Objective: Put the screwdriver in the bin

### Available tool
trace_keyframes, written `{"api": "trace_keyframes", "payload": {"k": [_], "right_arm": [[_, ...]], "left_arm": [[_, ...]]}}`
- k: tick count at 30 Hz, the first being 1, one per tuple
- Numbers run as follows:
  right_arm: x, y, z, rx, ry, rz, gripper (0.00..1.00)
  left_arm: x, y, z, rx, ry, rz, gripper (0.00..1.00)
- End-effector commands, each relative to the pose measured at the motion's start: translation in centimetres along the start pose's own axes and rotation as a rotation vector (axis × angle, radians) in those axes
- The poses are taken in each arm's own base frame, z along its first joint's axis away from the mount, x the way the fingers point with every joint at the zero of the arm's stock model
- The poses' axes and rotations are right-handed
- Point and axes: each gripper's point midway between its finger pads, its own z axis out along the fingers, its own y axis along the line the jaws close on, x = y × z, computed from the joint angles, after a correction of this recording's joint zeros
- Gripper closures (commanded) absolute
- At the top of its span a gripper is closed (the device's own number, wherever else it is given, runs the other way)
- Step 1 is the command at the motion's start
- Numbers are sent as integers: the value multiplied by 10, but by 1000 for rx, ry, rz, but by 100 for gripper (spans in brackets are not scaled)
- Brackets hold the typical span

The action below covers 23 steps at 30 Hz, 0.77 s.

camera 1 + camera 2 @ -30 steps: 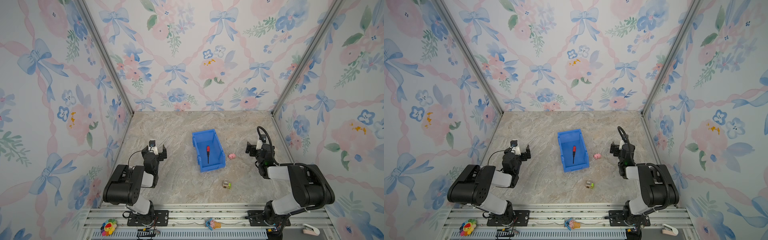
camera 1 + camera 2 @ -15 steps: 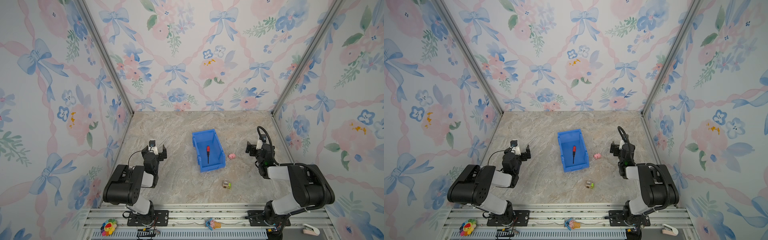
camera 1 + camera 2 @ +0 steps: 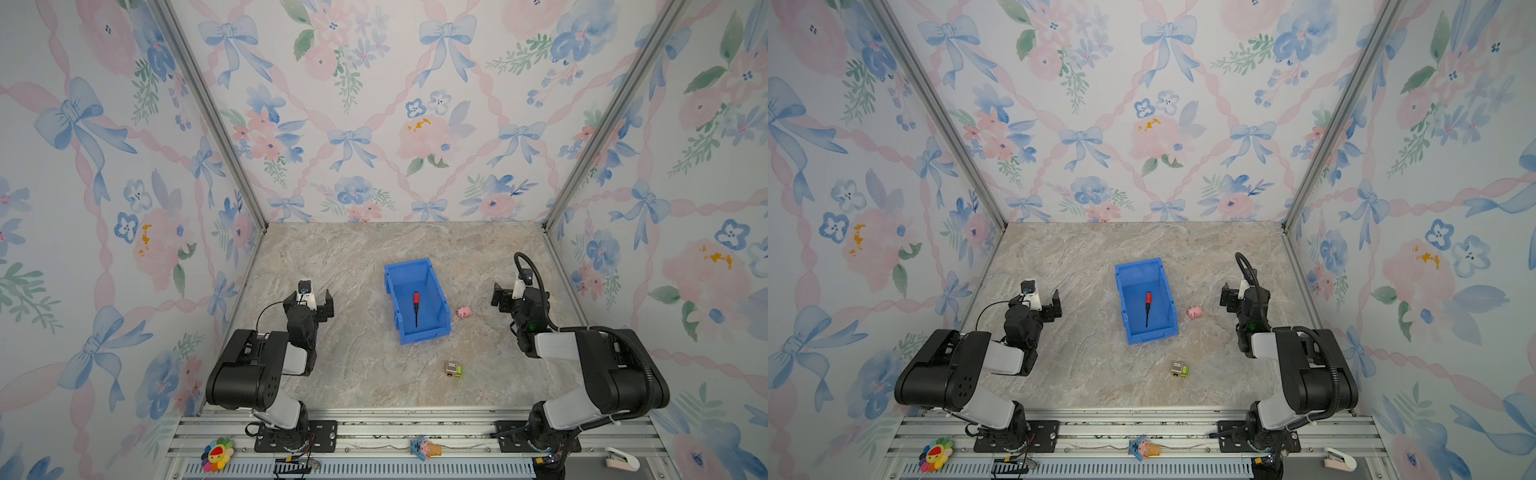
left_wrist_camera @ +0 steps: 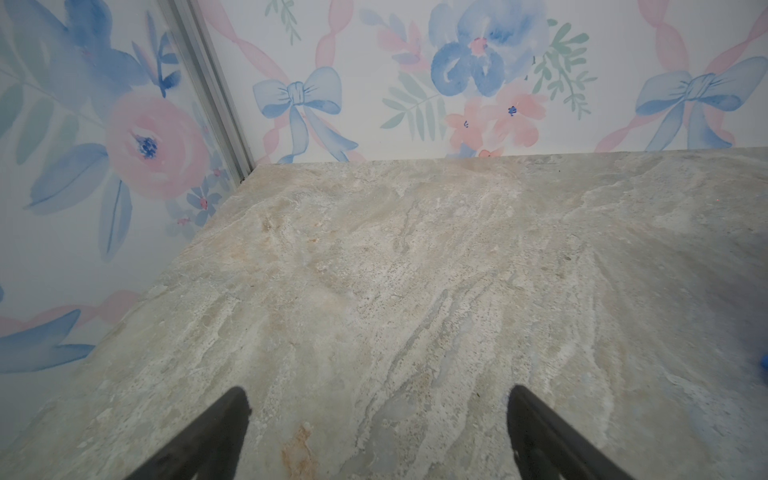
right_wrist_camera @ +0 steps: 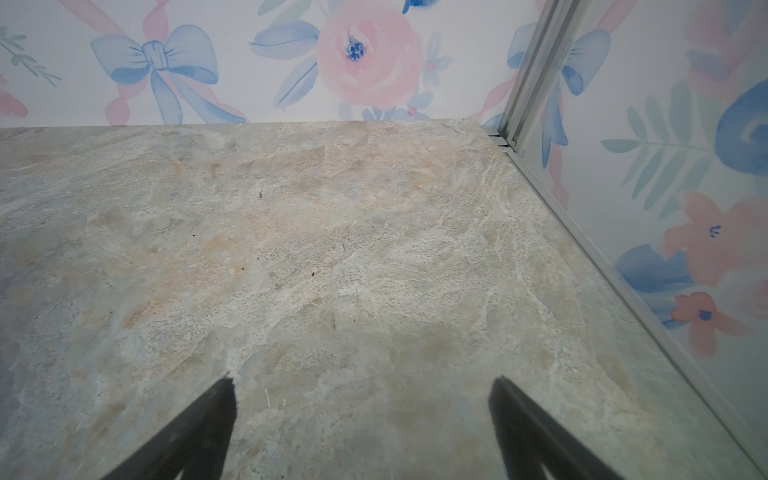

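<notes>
Screwdriver (image 3: pixel 416 307): lies flat inside bin (image 3: pixel 407 264) in both top views, between left pincer (image 3: pixel 309 297) and right pincer (image 3: pixel 515 293), well apart from each; task likely done, hence both wide, empty, off to the sides. Counted: one screwdriver, one bin, two toys outside: pink pig (image 3: pixel 462 311) between bin and right pincer, toy car (image 3: pixel 454 369) nearer front edge of counter. Left wrist: fingers (image 4: pixel 216 436) spread over bare counter (image 4: pixel 374 249). Right wrist: likewise wide, nothing held.
</notes>
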Motion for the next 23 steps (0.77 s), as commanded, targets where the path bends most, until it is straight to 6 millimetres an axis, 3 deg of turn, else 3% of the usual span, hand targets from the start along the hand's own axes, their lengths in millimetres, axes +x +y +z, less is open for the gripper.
{"api": "trace_keyframes", "payload": {"k": [1, 23], "right_arm": [[2, 1, -1, 4, -11, -13, 3], [3, 1, -1, 4, -3, -14, 3]], "left_arm": [[-7, 1, 4, 2, -23, -6, 2], [-7, 1, 3, 4, -22, -6, 3]]}}
